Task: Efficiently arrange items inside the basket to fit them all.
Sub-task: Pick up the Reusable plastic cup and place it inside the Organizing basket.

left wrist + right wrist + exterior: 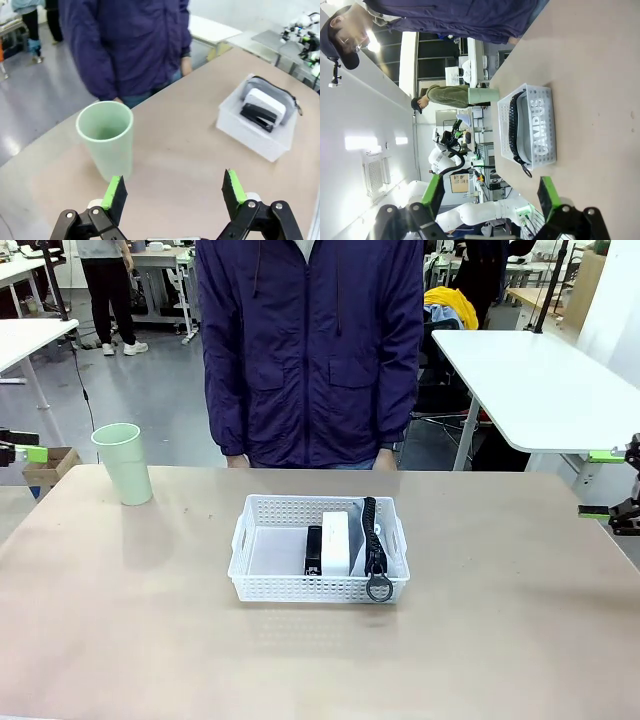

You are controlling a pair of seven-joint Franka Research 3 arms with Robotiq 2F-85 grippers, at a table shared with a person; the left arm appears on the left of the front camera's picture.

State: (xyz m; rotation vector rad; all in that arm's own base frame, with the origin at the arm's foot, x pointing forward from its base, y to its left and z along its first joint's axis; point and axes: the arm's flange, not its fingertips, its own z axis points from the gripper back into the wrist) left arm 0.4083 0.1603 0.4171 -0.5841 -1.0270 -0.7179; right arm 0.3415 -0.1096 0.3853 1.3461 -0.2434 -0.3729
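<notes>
The front camera faced across the table (500, 640) toward its far edge. Both wrist cameras looked inward from opposite table ends, sharing the central basket (318, 588).

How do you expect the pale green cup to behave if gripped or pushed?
The cup stands upright, tall and empty, so a push near its rim would probably tip it. It looks light, and its thin wall may flex when squeezed.

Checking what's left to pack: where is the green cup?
The cup stands upright on the table's left side in the front view, well apart from the basket, near the left gripper.
</notes>
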